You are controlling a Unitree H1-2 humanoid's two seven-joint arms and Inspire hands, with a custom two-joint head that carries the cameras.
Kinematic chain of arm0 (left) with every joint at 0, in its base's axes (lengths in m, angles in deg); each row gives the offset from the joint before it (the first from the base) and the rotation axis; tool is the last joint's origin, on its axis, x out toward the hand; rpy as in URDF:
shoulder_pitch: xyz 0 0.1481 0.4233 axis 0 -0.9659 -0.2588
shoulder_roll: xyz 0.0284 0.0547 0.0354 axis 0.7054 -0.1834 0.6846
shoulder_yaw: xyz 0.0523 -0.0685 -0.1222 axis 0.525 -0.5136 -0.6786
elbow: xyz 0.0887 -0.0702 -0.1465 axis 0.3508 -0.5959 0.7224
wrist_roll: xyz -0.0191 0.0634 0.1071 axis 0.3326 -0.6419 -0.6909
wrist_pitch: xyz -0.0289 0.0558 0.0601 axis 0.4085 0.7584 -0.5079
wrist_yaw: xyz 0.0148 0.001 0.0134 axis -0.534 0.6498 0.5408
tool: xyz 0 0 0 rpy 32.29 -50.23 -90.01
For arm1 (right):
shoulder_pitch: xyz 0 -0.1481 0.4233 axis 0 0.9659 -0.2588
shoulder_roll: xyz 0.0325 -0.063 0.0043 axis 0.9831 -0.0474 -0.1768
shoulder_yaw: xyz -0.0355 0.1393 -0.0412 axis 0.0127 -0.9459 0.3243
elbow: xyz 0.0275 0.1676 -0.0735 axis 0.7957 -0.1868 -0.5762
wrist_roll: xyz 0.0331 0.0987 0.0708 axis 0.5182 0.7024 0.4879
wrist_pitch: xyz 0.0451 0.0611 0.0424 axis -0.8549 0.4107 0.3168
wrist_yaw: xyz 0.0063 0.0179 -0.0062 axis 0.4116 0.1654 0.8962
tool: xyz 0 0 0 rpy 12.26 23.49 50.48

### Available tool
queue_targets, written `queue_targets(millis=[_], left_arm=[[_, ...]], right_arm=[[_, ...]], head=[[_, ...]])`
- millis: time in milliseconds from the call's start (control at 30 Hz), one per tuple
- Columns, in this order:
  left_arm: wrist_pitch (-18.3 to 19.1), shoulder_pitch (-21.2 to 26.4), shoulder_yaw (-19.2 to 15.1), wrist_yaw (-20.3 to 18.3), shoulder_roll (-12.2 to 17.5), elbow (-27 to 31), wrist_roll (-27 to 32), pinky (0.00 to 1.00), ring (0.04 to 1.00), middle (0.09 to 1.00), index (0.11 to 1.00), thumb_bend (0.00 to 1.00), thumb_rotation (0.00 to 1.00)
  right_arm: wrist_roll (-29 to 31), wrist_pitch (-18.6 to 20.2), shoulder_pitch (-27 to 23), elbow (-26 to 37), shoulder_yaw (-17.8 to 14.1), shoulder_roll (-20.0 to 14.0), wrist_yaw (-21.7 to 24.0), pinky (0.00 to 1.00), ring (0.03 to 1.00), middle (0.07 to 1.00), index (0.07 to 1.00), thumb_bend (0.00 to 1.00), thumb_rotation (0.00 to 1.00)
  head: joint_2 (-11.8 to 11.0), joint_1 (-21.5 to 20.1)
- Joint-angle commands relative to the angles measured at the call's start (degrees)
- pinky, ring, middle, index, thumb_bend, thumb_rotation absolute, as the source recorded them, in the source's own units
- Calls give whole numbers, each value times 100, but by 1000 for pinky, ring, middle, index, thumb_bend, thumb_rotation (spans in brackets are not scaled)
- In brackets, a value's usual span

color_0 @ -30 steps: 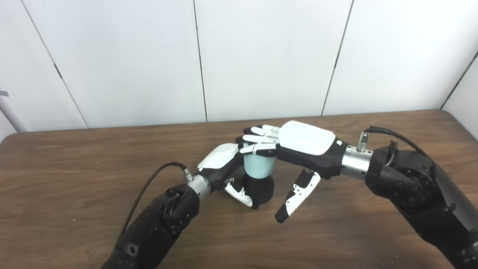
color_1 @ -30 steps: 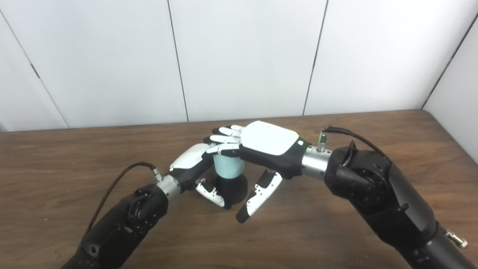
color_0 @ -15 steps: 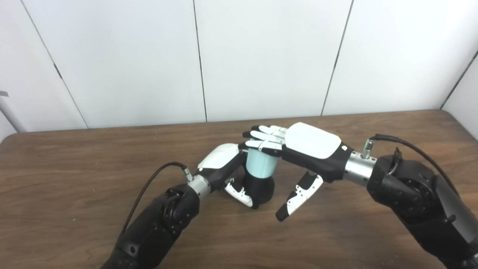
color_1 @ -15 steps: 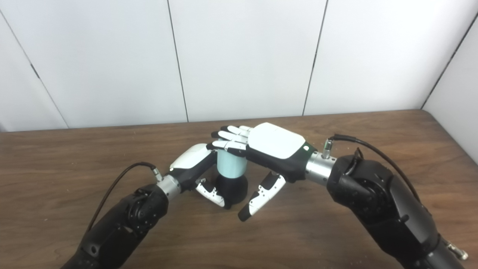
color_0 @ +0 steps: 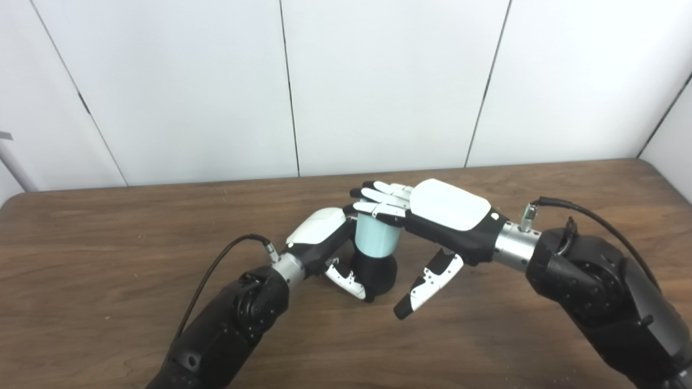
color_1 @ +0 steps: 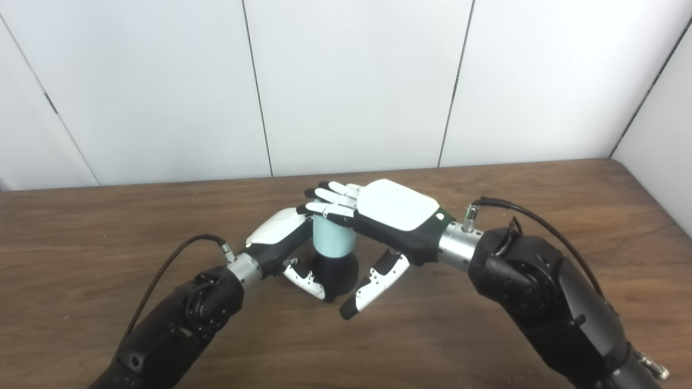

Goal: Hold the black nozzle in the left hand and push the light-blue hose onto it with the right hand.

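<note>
With our left hand [color_0: 324, 237] wrapped round the black nozzle [color_0: 376, 274] on the desk [color_0: 108, 248], our right hand [color_0: 432, 216] lays flat, spread fingers [color_0: 378, 197] atop the light-blue hose [color_0: 376, 242], which we judge light and fairly stiff, best pressed from its top.

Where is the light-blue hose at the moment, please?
The light-blue hose stands upright near the table's centre, on top of the black nozzle gripped by the left hand, with the right hand's fingers laid flat over its top.

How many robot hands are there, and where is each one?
2. The left hand wraps the black nozzle at table centre; the right hand lies flat, fingers over the top of the light-blue hose.
</note>
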Motion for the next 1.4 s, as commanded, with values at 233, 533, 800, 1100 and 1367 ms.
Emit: queue_targets(millis=[233,533,800,1100,1367], left_arm=[[307,-311,308,-626,36,-300,-250,1000,585,482,485,526,0],[335,-279,320,-647,31,-290,-267,1000,584,497,475,525,0],[313,-292,309,-645,49,-313,-240,1000,586,493,478,525,0],[292,-280,299,-636,40,-369,-217,1000,590,491,479,526,0],[292,-268,304,-671,51,-339,-205,1000,591,491,479,525,0]], right_arm=[[109,64,172,-76,313,7,356,957,999,989,941,757,661],[366,-142,23,-216,501,17,417,959,997,977,922,765,649],[397,-197,-87,-208,304,-67,207,951,989,970,917,759,643],[-270,-111,68,-8,-501,623,-1136,814,922,968,935,699,381],[-399,407,157,67,-987,1045,-1272,714,901,972,965,758,224]], head=[[1,12],[14,23],[-19,5],[-47,-14],[-50,2]])
